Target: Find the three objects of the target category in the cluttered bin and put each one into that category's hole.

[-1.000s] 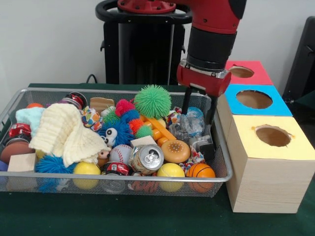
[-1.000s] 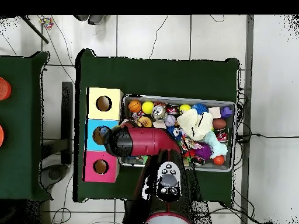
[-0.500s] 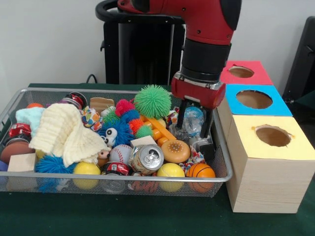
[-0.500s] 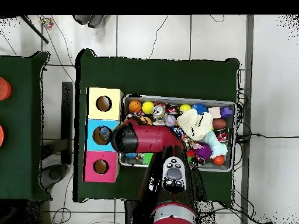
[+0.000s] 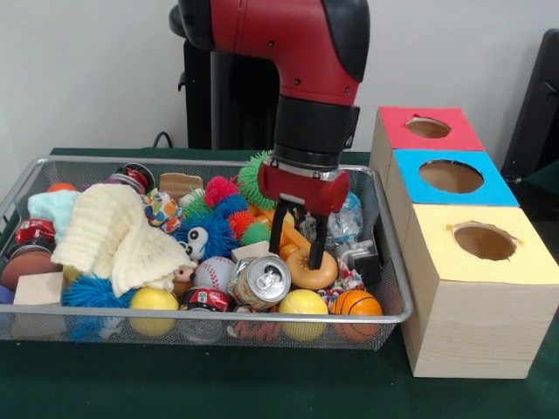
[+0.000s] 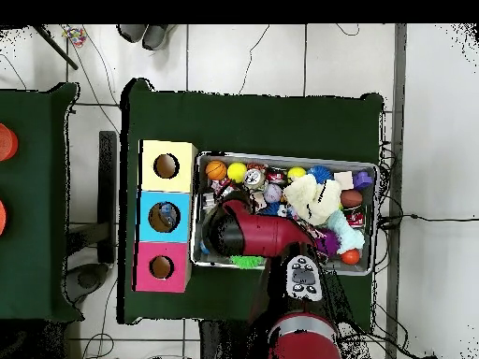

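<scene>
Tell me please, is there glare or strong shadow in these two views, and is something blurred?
Front view: even, soft light, a bright glint on the top of the silver can, only faint shadows inside the wire bin, nothing noticeably blurred. Overhead view: flat light, and the arm hides part of the bin's contents.

Glossy red arm [image 5: 288, 35], black cylindrical wrist section, red collar, slim black gripper [image 5: 297, 249] fingers

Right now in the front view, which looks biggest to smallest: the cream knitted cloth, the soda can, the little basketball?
1. Cream knitted cloth, by far the largest.
2. Soda can.
3. Little basketball, only slightly smaller than the can, so that ranking is unsure.
</scene>
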`<act>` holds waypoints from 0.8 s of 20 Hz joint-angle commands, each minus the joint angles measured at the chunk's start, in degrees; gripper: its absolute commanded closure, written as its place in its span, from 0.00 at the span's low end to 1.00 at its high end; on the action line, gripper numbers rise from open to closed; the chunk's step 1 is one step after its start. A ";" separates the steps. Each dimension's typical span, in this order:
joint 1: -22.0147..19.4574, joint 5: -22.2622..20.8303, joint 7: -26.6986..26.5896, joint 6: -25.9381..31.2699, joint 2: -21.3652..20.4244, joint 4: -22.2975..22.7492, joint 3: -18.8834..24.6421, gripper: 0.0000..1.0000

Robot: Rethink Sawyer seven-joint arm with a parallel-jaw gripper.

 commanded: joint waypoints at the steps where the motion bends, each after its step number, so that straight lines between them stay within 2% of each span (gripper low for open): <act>1: 0.36 -2.15 7.69 -6.92 6.48 7.14 -0.03 0.00; 10: 4.36 -0.19 8.33 -12.89 7.60 12.17 -2.92 0.00; 13: 3.47 -1.37 7.85 -11.51 5.30 14.85 -0.40 0.00; 16: 3.87 -1.27 8.09 -10.58 2.32 17.51 0.24 0.00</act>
